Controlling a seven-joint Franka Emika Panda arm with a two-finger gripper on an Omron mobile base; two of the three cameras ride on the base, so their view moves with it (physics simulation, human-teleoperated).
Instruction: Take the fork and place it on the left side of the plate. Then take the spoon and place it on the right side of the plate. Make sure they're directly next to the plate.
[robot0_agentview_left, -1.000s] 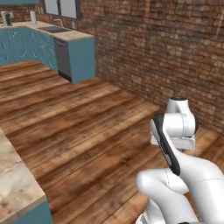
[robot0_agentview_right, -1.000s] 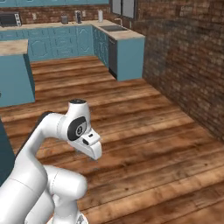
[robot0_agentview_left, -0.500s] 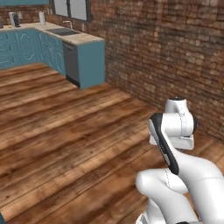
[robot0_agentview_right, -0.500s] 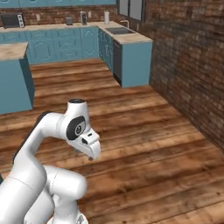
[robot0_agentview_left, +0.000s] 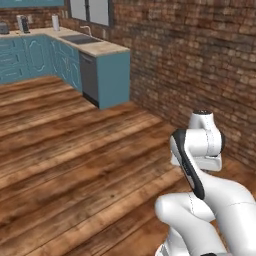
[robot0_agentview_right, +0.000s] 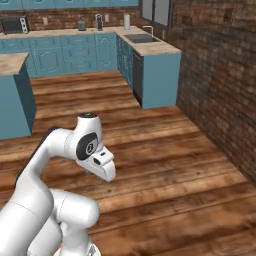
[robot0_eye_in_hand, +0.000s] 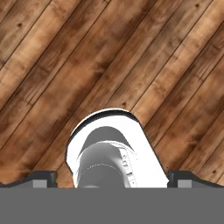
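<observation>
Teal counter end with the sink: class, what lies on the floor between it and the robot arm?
Only bare wooden floor lies between the teal counter end and the arm in the right base view; the left base view agrees.

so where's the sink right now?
The steel sink is set in the beige countertop of the teal cabinet run, far end of the room by the brick wall: upper right in the right base view, upper left in the left.

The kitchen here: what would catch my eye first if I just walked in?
Probably the white robot arm folded up in the foreground over a wide wooden plank floor. Then the dark brick wall on the right, and the teal cabinets with a sink counter at the far end.
</observation>
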